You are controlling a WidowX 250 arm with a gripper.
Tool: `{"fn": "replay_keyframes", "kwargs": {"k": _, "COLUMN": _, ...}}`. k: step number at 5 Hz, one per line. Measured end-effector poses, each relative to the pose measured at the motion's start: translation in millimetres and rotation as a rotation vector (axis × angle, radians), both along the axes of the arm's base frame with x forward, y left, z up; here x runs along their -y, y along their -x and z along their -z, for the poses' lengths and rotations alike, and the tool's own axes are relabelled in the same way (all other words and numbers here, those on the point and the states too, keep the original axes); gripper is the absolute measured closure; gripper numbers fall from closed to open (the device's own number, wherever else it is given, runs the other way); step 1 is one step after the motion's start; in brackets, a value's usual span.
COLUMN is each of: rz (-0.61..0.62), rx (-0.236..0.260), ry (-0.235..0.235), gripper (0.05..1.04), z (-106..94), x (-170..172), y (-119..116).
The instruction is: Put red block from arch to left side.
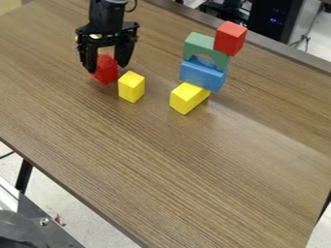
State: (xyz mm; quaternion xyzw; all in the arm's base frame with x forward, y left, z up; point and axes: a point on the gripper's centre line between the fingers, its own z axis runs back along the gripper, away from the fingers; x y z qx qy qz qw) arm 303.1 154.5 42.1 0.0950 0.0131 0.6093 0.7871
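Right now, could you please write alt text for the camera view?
A red block tops a green arch over a blue block and yellow block; at upper left, the gripper hangs at another red block near another yellow block.

A brown wood-grain table (161,169) spread beneath the fingers (124,54). Beyond them, past its far edge, stood a black case (275,18) with blue lights. Nearer the camera, pale floor (90,228) lay around a dark table leg (24,175).

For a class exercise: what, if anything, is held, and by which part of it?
It cannot be told: the gripper is at the lower red block, but whether it grips it is unclear.
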Motion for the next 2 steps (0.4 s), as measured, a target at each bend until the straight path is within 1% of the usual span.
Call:
{"fn": "replay_keyframes", "kwargs": {"k": 1, "rz": 0.023, "rx": 0.070, "ry": -0.028, "gripper": 0.085, "z": -26.2, "x": -1.8, "y": -4.4}}
{"fn": "replay_keyframes", "kwargs": {"k": 2, "rz": 0.042, "rx": 0.139, "ry": -0.076, "gripper": 0.085, "z": -67.0, "x": -2.9, "y": -1.2}}
